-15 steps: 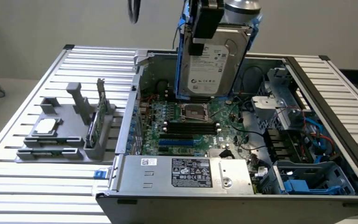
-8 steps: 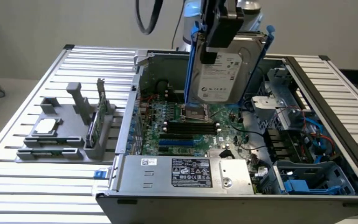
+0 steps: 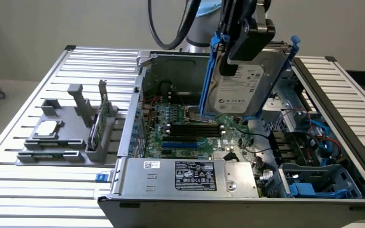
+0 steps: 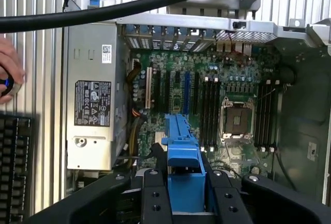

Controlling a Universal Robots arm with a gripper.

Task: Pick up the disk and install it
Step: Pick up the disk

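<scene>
The disk (image 3: 238, 92), a silver-grey hard drive with a white label and blue carrier rails, hangs upright above the open computer case (image 3: 169, 61), over the motherboard (image 3: 189, 128). My gripper (image 3: 236, 59) comes down from above and is shut on the disk's upper part. In the wrist view, a blue rail of the disk (image 4: 181, 157) sits clamped between my two black fingers (image 4: 153, 195), with my gripper (image 4: 183, 195) looking down on the motherboard (image 4: 207, 94).
A grey fixture (image 3: 55, 147) on the exterior view's left holds a small square chip (image 3: 48, 128) and a green card (image 3: 100, 118). The power supply (image 3: 189, 175) and a blue drive bay (image 3: 315, 185) fill the case's near side. A hand (image 4: 8, 71) shows beside the case. A black cable (image 4: 129, 6) crosses above.
</scene>
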